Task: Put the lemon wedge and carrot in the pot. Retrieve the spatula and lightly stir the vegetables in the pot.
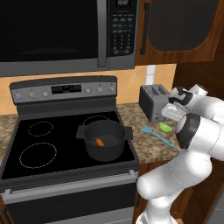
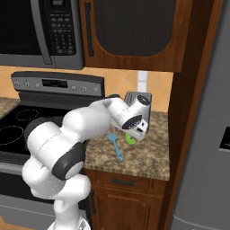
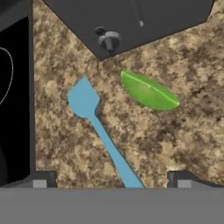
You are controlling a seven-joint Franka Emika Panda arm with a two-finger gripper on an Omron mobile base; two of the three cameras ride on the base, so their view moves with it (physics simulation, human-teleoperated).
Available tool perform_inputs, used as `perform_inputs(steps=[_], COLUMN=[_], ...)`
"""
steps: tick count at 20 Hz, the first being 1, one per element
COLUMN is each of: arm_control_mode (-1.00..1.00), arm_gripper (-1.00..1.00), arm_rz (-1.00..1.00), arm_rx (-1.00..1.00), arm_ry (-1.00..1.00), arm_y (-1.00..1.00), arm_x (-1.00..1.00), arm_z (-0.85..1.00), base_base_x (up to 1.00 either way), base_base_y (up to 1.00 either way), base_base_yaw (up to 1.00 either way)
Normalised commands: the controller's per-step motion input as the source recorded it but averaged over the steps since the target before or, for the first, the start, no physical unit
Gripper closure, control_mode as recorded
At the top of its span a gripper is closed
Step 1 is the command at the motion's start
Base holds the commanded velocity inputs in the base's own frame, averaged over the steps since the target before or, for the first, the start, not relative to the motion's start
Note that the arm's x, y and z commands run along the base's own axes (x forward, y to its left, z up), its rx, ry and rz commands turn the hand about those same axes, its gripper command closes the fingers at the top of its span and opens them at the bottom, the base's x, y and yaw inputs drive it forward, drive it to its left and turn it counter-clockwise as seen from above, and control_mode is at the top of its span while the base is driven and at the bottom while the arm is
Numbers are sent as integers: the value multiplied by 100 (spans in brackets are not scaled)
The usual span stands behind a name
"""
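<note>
White arm folded over the granite counter, claw wide open and empty above the wedge and spatula.

Arm rises from the base, elbow bent, forearm reaching right of the stove with the wrist pointed down; two-finger gripper hovers over the speckled brown granite counter, fingertips spread far apart, touching nothing. Small green lemon wedge lies flat on the counter just beside the silver toaster. Slim blue-teal spatula lies next to the wedge, apart from it, blade toward the toaster, handle running between the fingertips. Stubby orange carrot piece sits inside the round dark grey two-handled pot on the black stovetop's front right burner.
</note>
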Motion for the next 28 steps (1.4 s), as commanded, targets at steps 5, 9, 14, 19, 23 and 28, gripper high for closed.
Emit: perform_inputs(steps=[5, 9, 14, 19, 23, 28], arm_control_mode=[-100, -100, -100, -100, -100, -100], arm_gripper=[-100, -100, -100, -100, -100, -100], arm_rz=[17, 24, 25, 23, 22, 20], arm_rx=[-18, -12, -14, -17, -12, -2], arm_ry=[16, 6, 0, -4, 0, 0], arm_y=[0, -1, -12, -20, -1, 2], arm_x=[27, 19, 6, 5, 38, 31], arm_z=[-70, -55, -32, -16, -49, -26], base_base_x=[0, 0, 0, 0, 0, 0], base_base_y=[0, 0, 0, 0, 0, 0], base_base_yaw=[0, 0, 0, 0, 0, 0])
